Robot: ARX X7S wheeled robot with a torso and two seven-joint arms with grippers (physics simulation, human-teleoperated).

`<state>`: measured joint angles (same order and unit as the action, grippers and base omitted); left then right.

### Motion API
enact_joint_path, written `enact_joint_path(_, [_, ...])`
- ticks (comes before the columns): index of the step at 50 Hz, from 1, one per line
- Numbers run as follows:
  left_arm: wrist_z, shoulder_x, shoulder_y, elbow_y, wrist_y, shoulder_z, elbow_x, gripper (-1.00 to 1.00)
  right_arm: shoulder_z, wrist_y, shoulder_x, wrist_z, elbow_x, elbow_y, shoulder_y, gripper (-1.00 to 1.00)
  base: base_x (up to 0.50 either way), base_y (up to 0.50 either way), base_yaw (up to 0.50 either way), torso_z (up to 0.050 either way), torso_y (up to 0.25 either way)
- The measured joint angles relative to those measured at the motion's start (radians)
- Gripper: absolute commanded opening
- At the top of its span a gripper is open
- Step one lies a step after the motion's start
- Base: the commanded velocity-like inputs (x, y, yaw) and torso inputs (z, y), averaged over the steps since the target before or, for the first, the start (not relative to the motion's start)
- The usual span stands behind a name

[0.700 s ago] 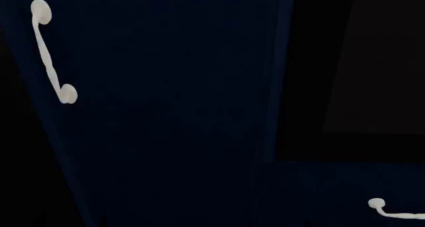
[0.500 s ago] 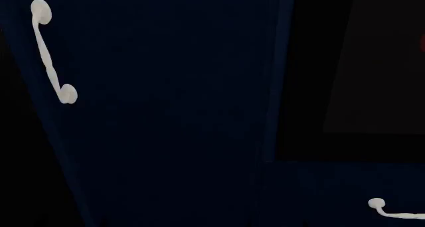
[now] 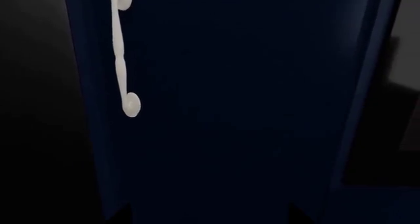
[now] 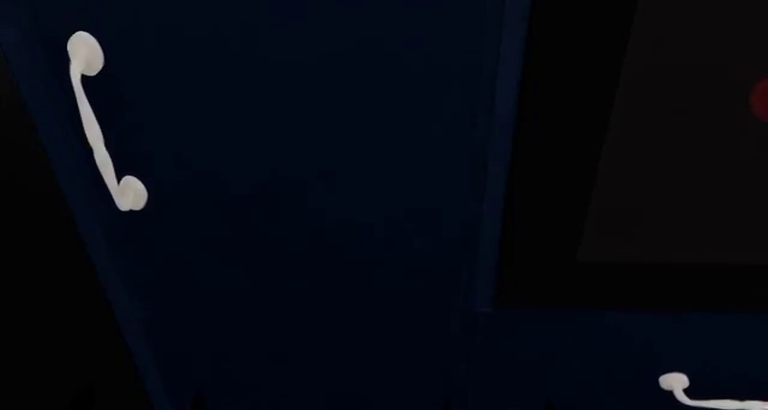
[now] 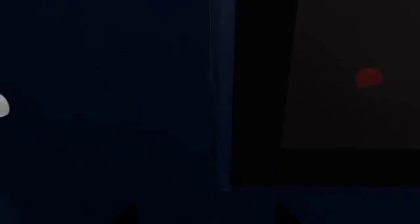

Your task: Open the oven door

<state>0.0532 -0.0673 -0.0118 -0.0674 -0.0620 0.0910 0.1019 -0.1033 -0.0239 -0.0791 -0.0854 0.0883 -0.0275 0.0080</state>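
Approach step — oven door (image 4: pixel 672 140) at 2 o'clock, cupboard door (image 4: pixel 300 158) ahead; its handle in view at left; neither gripper visible.

A big dark blue cabinet door (image 4: pixel 288 185) fills most of the head view. A curvy white handle (image 4: pixel 103 122) stands up and down near its left edge. Low down at the right is another blue cabinet front (image 4: pixel 600 360), with a second white handle (image 4: pixel 702 394) lying sideways on it.
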Motion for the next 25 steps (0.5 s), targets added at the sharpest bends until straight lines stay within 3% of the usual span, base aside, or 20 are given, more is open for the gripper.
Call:
enact_joint_path(16, [0.022, -0.022, -0.001, -0.021, -0.016, 0.025, 0.024, 1.00, -0.023, 0.006, -0.018, -0.019, 0.022, 0.009, 0.001, 1.00, 0.00, 0.00, 0.00, 0.050, 0.007])
enact_joint_path(25, [0.053, -0.035, 0.030, -0.081, -0.109, 0.026, 0.045, 1.00, -0.017, 0.062, -0.047, -0.030, 0.039, 0.059, 0.039, 1.00, 0.00, 0.00, 0.00, 0.000, 0.000])
